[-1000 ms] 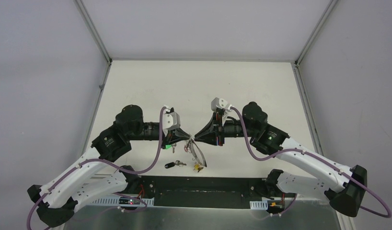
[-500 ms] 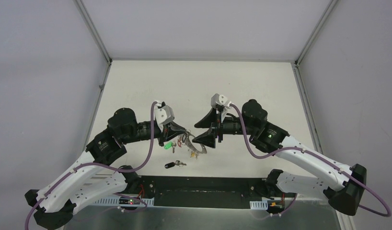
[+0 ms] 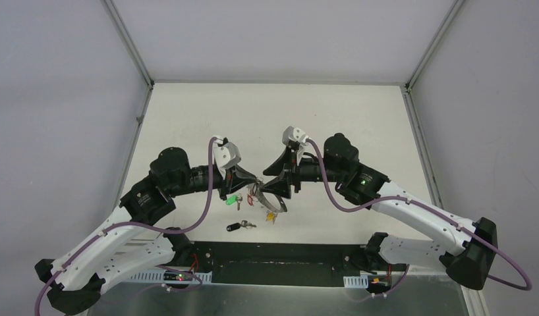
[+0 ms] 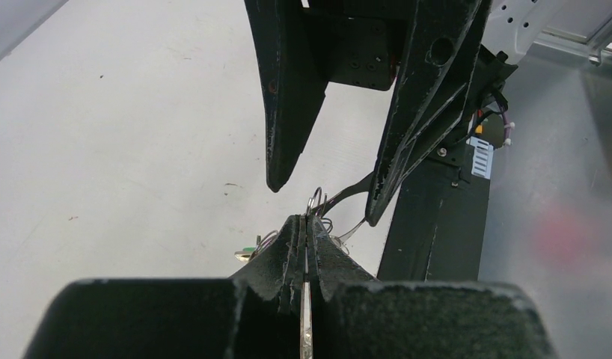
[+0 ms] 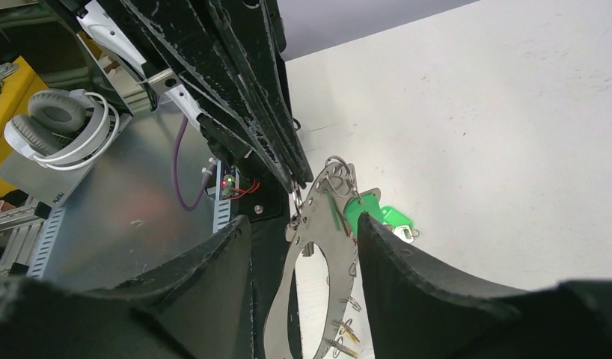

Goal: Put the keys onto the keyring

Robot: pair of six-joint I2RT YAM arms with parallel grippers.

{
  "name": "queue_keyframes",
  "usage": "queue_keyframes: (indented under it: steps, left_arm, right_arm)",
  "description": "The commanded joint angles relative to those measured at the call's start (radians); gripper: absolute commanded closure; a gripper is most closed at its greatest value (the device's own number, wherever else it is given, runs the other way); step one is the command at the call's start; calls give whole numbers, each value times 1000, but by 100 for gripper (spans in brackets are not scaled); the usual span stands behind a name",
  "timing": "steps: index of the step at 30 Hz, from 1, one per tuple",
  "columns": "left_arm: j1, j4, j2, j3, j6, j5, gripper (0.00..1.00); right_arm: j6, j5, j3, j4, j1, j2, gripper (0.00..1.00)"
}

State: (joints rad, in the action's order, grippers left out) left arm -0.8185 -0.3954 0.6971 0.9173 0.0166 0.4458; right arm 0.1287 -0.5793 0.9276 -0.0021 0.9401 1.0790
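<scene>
Left claw [image 4: 307, 223] pinched, right claw [image 5: 301, 224] spread.

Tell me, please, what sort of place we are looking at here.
Most likely a robotics lab workcell: a white table walled by plain grey panels on metal framing, the left arm and right arm bolted at its near edge, and headphones on equipment nearby.

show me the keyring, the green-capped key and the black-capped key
keyring [image 5: 323, 213]: right wrist view, on its flat metal band
green-capped key [image 5: 385, 217]: right wrist view, on the green cap
black-capped key [image 3: 233, 228]: top external view, on the black cap
</scene>
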Motion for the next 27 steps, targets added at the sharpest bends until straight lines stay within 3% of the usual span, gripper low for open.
queue_keyframes:
  steps: [1,4,9,12,17,20,27]
  left_arm:
    - [-7,88,-4,8,-14,7,100]
    - [-6,89,-3,9,-14,11,100]
    - [-6,91,-2,9,-14,11,100]
    - [-7,91,0,8,-14,18,100]
    - [-6,91,1,6,-14,21,100]
    - [-7,92,1,4,-14,23,100]
    - [-7,94,1,2,-14,25,100]
  right_arm:
    - [-7,3,50,37,-3,18,45]
    - [-5,9,53,42,-3,28,52]
    - [6,28,52,59,-2,28,73]
    - [10,34,50,65,-3,26,72]
    - [11,30,50,68,-2,26,56]
    - [8,24,44,79,-3,20,52]
    - [9,7,44,90,-3,31,68]
